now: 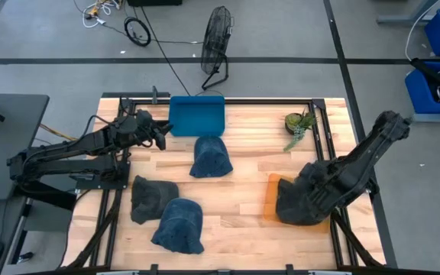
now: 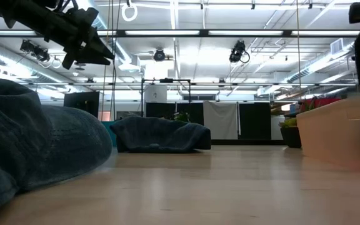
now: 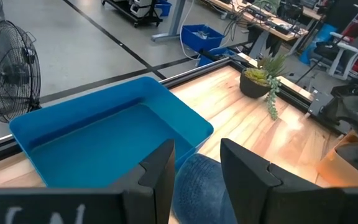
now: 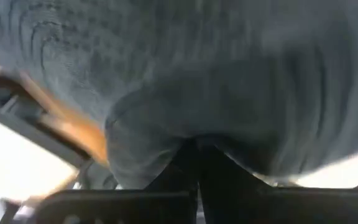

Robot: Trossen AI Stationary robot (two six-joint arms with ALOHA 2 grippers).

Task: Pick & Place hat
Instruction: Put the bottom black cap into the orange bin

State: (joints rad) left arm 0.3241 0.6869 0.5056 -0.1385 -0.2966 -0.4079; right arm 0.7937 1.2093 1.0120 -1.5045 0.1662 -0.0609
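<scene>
Fabric fills the right wrist view, where the right gripper (image 4: 197, 155) pinches a dark grey knit hat (image 4: 229, 74) between closed fingers; from above, that hat (image 1: 300, 206) is held bunched above the translucent orange bin (image 1: 270, 200) at the table's right, its pointing direction indiscernible. Left gripper (image 3: 194, 174), fingers spread, hovers by the blue plastic bin (image 3: 104, 143), to the left of a blue denim hat (image 1: 209, 157).

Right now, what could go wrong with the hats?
The right gripper is shut on a dark hat over the orange bin. The hat may drape over the bin's rim and slide out when let go. The left gripper is open near the blue bin, to the left of the blue hat; coming down it could bump the bin.
</scene>
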